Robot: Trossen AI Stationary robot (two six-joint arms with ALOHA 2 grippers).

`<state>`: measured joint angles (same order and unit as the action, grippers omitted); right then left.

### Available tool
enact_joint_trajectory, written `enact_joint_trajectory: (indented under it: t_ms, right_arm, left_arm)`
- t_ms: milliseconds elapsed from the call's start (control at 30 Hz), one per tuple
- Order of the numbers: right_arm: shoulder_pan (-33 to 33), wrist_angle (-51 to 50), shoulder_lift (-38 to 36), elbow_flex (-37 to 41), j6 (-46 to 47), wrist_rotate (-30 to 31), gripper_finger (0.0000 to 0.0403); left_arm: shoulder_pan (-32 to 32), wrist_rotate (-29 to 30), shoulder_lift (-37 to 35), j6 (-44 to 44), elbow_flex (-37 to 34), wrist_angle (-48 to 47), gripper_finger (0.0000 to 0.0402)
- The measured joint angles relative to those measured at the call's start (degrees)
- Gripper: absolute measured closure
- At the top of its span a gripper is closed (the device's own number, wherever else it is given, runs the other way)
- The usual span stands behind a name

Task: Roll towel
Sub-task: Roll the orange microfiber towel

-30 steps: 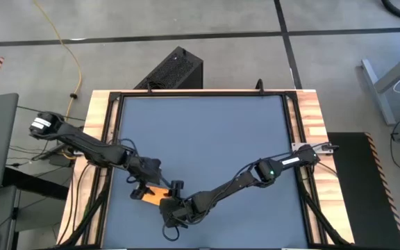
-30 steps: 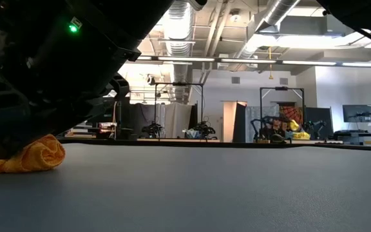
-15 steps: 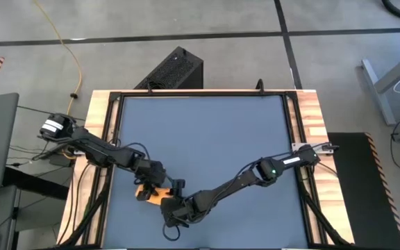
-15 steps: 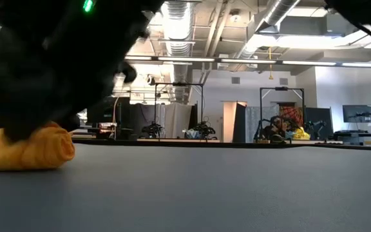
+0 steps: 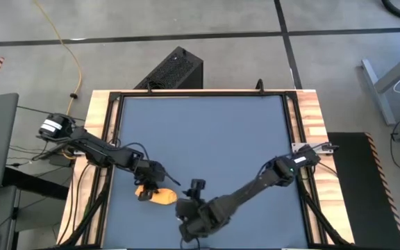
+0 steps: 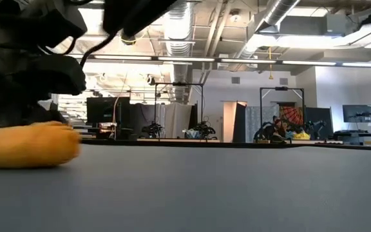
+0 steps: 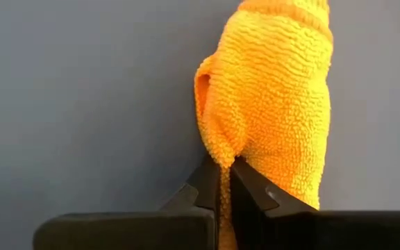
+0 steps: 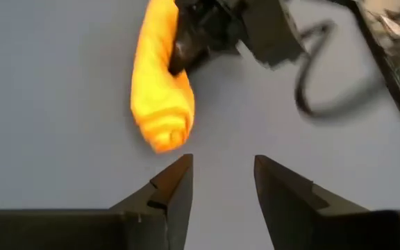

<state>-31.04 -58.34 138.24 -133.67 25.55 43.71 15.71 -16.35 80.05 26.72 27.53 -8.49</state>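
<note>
1. Four views, high one first: the towel point(image 5: 160, 196) is lying as a short yellow roll near the front-left part of the dark blue table point(image 5: 207, 132). The left gripper point(image 5: 146, 191) is sitting at the roll's left end, while the right gripper point(image 5: 195, 196) is hovering just beside its right end, apart from it. The roll's long axis is running roughly left to right, from one gripper toward the other.
2. Low view: the towel point(image 6: 28, 145) is resting on the table surface as a rounded bundle, with dark arm parts hanging over it; neither gripper's state is showing here.
3. Left wrist view: the left gripper point(image 7: 225, 182) is pinching a fold of the towel point(image 7: 276, 104), fingers closed on the cloth. The roll is stretching straight away from them, lengthwise.
4. Right wrist view: the right gripper point(image 8: 222, 182) is holding nothing, its fingers parted. The towel point(image 8: 160, 83) is lying ahead of them, its spiral end pointing toward the gap. Judging by this, the left arm is the one in charge of the roll.
</note>
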Motion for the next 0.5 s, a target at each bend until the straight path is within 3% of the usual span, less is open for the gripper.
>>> enact_joint_trajectory:
  t_ms: [200,500]
  right_arm:
    - [-4.6,-11.4,-1.2,0.0,13.1,6.8,0.0254]
    - [-8.9,-20.4,-1.2,-0.1,25.8,7.3,0.0301]
  left_arm:
    - [-2.9,14.1,-4.9,15.2,0.0,-1.3,0.0399]
    - [-10.3,26.0,-17.3,28.1,0.0,-13.6,0.0399]
